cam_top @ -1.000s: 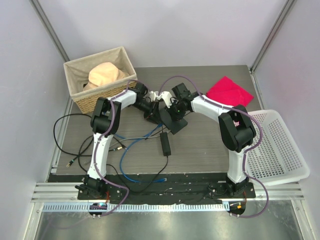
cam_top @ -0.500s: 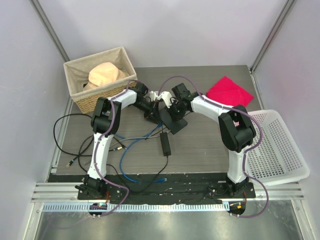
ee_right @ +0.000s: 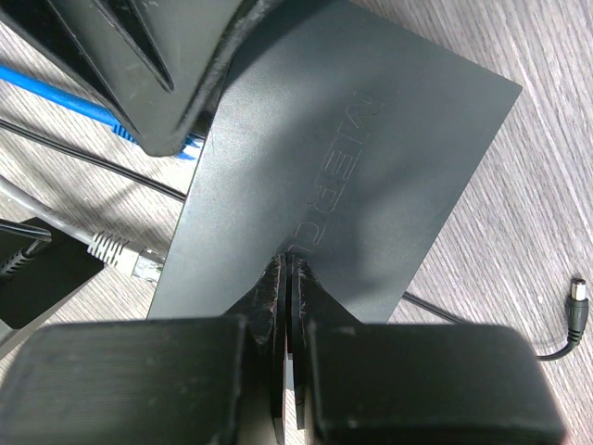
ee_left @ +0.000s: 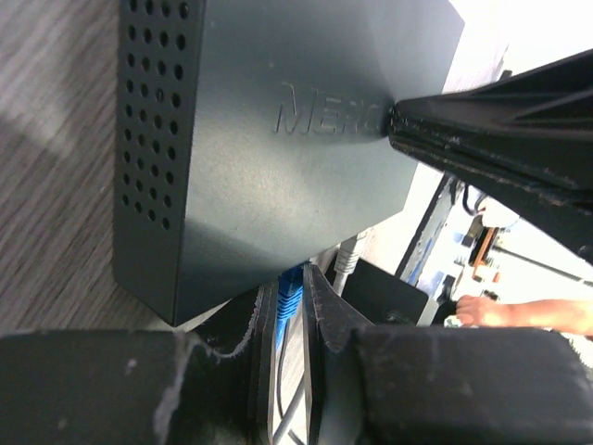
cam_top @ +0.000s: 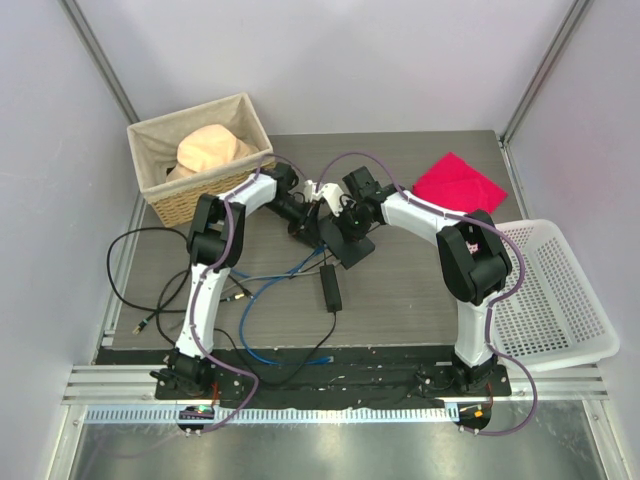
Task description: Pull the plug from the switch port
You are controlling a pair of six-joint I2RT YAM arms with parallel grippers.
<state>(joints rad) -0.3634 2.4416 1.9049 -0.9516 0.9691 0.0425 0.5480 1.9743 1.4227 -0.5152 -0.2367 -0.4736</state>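
The switch [cam_top: 347, 243] is a flat matte-black box in the middle of the table. It fills the left wrist view [ee_left: 269, 139] and the right wrist view [ee_right: 343, 167]. My left gripper [ee_left: 291, 276] is shut on the blue plug [ee_left: 287, 311] at the switch's socket edge. In the top view it [cam_top: 300, 215] sits at the switch's left side. My right gripper [ee_right: 288, 263] is shut, its tips pressed down on the switch's top by the raised lettering. A white plug [ee_right: 116, 248] sits in a socket beside the blue one.
A wicker basket [cam_top: 160, 190] with a beige cloth stands at the back left. A red cloth [cam_top: 458, 180] lies at the back right, a white plastic basket [cam_top: 555, 300] at the right. A narrow black adapter brick [cam_top: 329, 286] and loose black and blue cables [cam_top: 270, 330] lie in front.
My left arm has shifted slightly to the right. The switch and my right gripper have not visibly moved.
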